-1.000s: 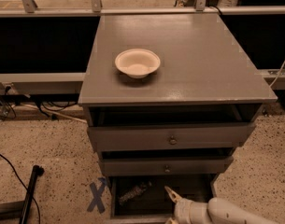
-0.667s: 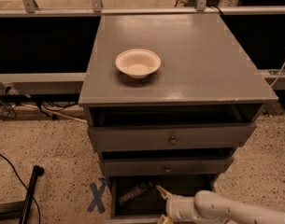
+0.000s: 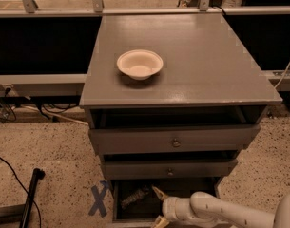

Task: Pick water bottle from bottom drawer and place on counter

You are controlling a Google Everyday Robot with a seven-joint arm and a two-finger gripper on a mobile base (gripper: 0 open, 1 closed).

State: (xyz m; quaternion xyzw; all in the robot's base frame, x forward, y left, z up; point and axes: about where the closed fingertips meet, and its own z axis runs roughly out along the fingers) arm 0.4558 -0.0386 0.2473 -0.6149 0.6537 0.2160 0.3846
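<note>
Water bottle (image 3: pixel 135 197) lies on its side in the open bottom drawer (image 3: pixel 130 213), not yet gripped; over the last second the claw (image 3: pixel 159 207) has slid leftward to just beside it, so the grasp looks near; its fingers are spread apart; the white arm (image 3: pixel 216 212) reaches in low from the right; the worktop (image 3: pixel 206 65) carries a bowl (image 3: pixel 140 63).
</note>
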